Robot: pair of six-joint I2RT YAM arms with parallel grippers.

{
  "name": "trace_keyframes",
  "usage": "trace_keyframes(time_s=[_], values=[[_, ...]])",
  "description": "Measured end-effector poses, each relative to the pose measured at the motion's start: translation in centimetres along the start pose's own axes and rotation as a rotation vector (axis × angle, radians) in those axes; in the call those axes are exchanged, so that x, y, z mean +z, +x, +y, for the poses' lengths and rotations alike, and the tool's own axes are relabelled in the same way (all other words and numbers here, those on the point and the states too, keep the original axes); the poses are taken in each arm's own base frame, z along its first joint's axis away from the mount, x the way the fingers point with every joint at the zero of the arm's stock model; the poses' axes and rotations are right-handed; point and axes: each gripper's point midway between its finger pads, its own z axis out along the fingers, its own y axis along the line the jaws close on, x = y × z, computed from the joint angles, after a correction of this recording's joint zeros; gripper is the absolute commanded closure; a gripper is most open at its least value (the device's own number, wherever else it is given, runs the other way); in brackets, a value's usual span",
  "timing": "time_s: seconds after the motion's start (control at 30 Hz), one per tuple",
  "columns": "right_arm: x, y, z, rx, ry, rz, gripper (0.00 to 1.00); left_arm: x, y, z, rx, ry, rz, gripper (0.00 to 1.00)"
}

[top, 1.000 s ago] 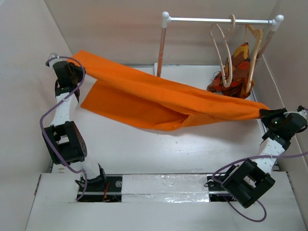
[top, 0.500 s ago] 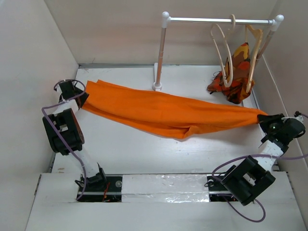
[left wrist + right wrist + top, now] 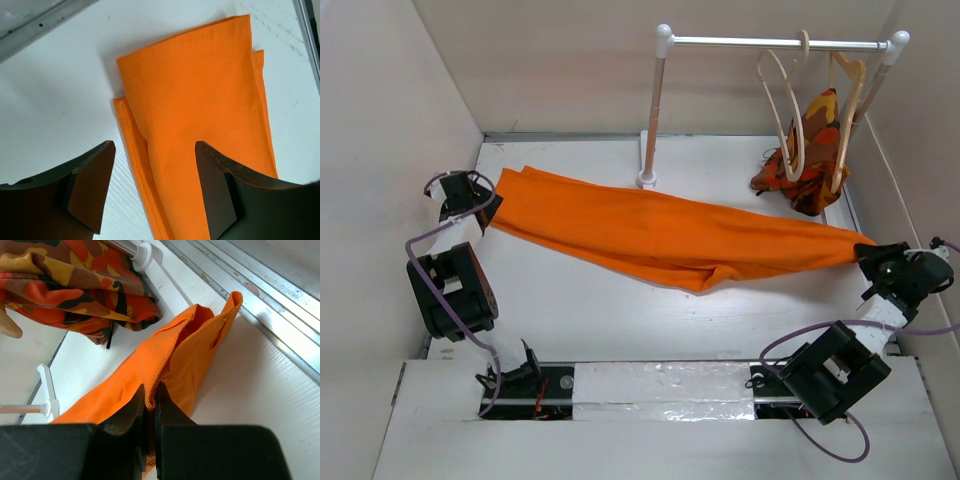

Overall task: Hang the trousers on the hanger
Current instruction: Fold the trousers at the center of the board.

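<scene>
Top external: trousers (image 3: 660, 230) span the table (image 3: 580, 315) — left hand (image 3: 152, 147) wide, right hand (image 3: 150, 387) pinching one end.

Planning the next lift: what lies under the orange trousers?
The trousers lie on the white table; in the left wrist view a lower folded layer shows. Anything else beneath is covered.

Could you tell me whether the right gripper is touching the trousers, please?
Touching. The right wrist view shows the right gripper with its jaws pinched shut on a fold of the trousers.
</scene>
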Motion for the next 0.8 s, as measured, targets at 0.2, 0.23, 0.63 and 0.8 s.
trace_keyframes(time_s=[0.2, 0.23, 0.63, 0.8], values=[[0.2, 0.0, 0.1, -0.028, -0.021, 0.007, 1.00, 1.4, 3.0, 0.2, 0.032, -0.028, 0.095, 0.37], [0.3, 0.1, 0.0, -0.032, -0.022, 0.012, 1.00, 1.7, 3.9, 0.4, 0.036, -0.036, 0.121, 0.37], [0.8, 0.3, -0.2, -0.041, -0.042, 0.027, 1.00, 3.5, 6.9, 0.0, 0.013, -0.055, 0.199, 0.61], [0.8, 0.2, -0.3, -0.041, -0.043, 0.022, 1.00, 4.3, 7.2, -0.1, 0.010, -0.076, 0.186, 1.00]])
